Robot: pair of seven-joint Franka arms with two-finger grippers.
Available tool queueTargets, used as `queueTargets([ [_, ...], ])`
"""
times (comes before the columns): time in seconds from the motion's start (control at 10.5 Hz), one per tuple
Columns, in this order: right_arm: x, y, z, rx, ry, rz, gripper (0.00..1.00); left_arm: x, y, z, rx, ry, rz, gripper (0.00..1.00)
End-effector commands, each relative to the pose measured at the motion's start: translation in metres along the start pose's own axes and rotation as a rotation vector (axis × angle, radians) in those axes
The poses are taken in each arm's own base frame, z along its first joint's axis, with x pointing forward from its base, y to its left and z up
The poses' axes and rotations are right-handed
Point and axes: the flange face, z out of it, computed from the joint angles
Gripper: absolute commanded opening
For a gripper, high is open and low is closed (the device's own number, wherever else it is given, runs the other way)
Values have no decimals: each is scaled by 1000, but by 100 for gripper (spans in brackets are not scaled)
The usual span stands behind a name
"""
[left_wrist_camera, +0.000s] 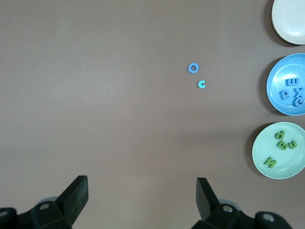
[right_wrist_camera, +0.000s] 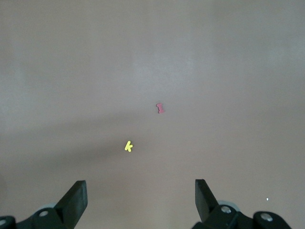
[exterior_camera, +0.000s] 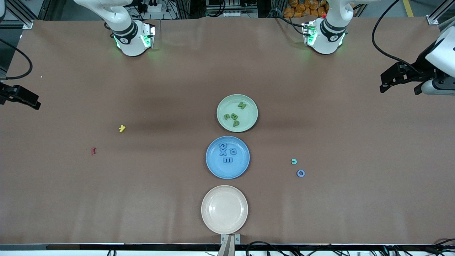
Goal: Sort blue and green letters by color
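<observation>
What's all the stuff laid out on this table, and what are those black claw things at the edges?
green plate: 1, pale green, mid-table, nearest the robot bases
green letters: 4, olive, on green plate
blue plate: 1, blue, between the other two plates
blue letters: 4, blue, on blue plate
cream plate: 1, cream, nearest the front camera
teal C: 1, toward left arm's end
blue O: 1, beside teal C
yellow letter: 1, toward right arm's end
dark red letter: 1, near yellow letter
left gripper: open, waiting
right gripper: open, moving

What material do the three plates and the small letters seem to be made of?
The round green plate, blue plate and cream plate look like matte plastic: uniform colour, soft sheen. The chunky green letters and blue letters look like foam or plastic, though it is uncertain.
</observation>
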Motion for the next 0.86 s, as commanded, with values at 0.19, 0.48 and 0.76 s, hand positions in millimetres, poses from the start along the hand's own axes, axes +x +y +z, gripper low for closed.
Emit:
queueTargets([
  [0.19, -10, -15, 20, 20, 0, -7, 100, -1, 3, -2, 9, 5, -2, 100],
  [0.48, -9, -15, 18, 20, 14, -6, 100, -1, 0, -3, 9, 8, -7, 100],
  [0.76, -7, -14, 9, 21, 34, -3, 100, -1, -3, -3, 10, 7, -11, 100],
])
